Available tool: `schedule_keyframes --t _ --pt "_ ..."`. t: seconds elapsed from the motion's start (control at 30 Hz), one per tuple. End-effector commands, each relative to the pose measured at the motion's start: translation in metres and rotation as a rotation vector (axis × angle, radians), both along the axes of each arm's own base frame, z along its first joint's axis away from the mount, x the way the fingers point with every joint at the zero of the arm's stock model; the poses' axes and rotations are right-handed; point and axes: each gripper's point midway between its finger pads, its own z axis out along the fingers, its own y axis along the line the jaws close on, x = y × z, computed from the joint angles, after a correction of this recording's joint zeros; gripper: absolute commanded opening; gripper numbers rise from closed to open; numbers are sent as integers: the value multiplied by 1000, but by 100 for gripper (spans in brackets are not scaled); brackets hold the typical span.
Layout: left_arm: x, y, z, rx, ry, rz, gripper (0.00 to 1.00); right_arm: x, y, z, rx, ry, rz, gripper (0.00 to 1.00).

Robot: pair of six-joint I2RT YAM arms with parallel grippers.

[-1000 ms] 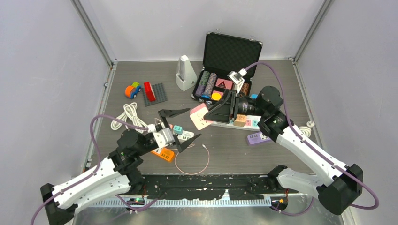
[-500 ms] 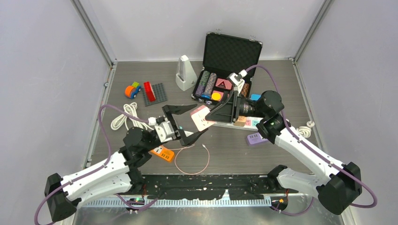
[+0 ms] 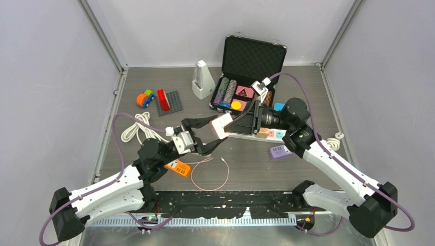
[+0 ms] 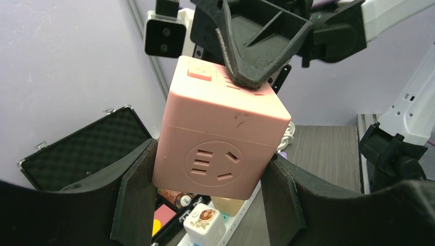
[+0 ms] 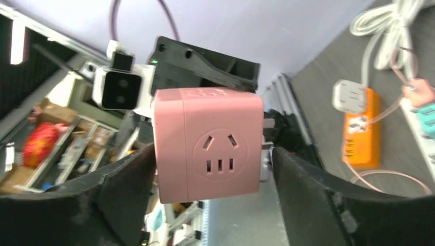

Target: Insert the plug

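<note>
The plug is a pink cube adapter with socket holes on its faces, hanging in the air above the table's middle. My left gripper is shut on it, both pads pressed to its sides in the left wrist view, where the cube fills the jaws of the gripper. My right gripper reaches in from the right and stands open around the same cube; a gap shows beside the right finger. A white power strip carrying small cube plugs lies just below.
An open black case of chips stands at the back, a white metronome to its left. An orange strip with a pink cable, a purple adapter, a white cord coil and toy blocks lie around.
My left gripper has risen forward to the pink cube and closed on its sides. My right gripper's jaws have widened off the cube.
</note>
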Motion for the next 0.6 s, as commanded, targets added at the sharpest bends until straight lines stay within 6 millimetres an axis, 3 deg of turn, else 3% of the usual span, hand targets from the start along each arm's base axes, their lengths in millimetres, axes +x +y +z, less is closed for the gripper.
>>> schedule_keyframes --t 0.0,0.07,0.13,0.33,0.57 --pt "7 9 34 -75 -10 57 0 19 -13 -13 -201 -159 -186 94" --pt "13 12 32 -73 10 90 0 31 -22 -20 -284 -184 -277 99" --pt "18 13 27 -54 29 117 0 44 -32 -22 -328 -210 -375 96" --pt "39 11 3 62 122 210 0 61 -59 -8 -390 -275 -568 95" --pt "51 -6 -22 210 165 216 0 61 -47 -6 -487 -354 -553 96"
